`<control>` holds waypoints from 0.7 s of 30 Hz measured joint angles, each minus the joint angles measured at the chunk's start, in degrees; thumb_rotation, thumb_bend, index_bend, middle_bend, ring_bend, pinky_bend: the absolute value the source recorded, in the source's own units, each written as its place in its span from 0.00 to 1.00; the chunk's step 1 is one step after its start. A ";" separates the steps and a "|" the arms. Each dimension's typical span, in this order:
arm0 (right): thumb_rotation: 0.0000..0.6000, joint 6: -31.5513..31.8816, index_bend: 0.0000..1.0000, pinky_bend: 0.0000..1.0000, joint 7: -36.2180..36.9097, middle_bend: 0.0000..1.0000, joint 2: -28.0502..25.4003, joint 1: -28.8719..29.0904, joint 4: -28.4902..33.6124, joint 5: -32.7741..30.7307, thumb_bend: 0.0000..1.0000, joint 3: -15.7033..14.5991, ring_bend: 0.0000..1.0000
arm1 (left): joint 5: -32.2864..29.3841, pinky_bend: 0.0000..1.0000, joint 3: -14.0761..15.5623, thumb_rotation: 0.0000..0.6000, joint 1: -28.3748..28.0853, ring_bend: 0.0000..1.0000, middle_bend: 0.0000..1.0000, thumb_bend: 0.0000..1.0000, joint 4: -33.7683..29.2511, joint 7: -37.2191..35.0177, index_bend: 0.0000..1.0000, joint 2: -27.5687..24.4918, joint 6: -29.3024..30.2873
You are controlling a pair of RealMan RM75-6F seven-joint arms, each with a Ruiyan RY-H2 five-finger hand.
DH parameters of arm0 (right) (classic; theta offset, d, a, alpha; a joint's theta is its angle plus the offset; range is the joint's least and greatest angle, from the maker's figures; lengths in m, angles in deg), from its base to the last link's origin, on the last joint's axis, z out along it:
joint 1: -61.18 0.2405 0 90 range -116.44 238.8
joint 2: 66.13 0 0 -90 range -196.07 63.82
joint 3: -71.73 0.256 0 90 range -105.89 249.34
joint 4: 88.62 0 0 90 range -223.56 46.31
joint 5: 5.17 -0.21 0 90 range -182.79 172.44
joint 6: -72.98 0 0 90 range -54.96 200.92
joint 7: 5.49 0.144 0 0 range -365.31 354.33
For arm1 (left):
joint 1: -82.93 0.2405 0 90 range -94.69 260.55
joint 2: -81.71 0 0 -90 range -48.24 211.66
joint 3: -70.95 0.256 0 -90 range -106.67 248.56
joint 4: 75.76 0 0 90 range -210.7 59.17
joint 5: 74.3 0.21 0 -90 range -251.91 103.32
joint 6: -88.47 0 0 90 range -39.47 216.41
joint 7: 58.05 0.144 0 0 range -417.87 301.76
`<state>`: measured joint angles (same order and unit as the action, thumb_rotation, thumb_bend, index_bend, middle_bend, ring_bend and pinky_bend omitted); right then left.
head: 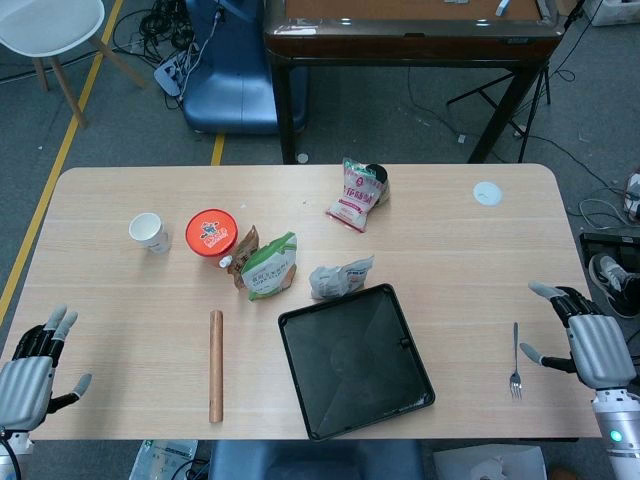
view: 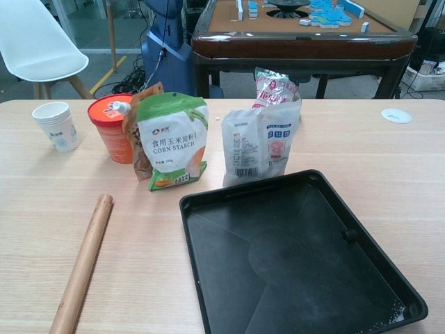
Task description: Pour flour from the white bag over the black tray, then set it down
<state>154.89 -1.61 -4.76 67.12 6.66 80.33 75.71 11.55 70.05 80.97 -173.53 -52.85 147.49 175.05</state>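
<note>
Standing upright behind black tray (view: 292, 257): white bag (view: 259, 142)

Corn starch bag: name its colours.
Corn starch bag: white with green top, orange bottom; clearest in chest view.

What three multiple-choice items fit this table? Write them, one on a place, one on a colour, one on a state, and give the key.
1. Where does the fork lie?
A. In the tray
B. On the table, between the tray and the right hand
C. Beside the paper cup

2. What colour is the lid of the round tub?
A. Blue
B. Black
C. Orange-red

3. What state is the white bag in?
A. Held up over the tray
B. Standing on the table just behind the tray
C. Lying flat in the tray

Key: 1 B, the head view shows the fork on bare wood right of the tray, short of the right hand. 2 C, the lid shows orange-red in both views. 3 B, the chest view shows the bag upright behind the tray's far rim, with no hand on it.
</note>
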 measured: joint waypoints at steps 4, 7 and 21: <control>1.00 -0.56 0.20 0.29 -0.14 0.27 0.04 0.18 0.05 -0.60 0.15 0.10 0.18 | -0.27 0.06 0.02 1.00 -0.06 0.08 0.00 0.25 0.33 -0.18 0.00 0.31 -0.34; 1.00 -1.05 0.20 0.29 -0.40 0.27 0.07 0.63 0.31 -0.58 0.15 0.18 0.18 | -0.22 0.06 -0.01 1.00 -0.05 0.08 0.00 0.25 0.59 -0.47 0.00 0.47 -0.25; 1.00 -7.48 0.20 0.29 -0.39 0.27 -0.04 6.01 1.61 0.37 0.15 1.41 0.18 | 0.52 0.06 0.41 1.00 0.87 0.08 0.00 0.25 0.82 -1.60 0.00 0.03 1.12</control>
<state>147.42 -2.00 -4.80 73.13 8.27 80.69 77.11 12.07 70.46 81.83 -172.71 -54.45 147.52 176.17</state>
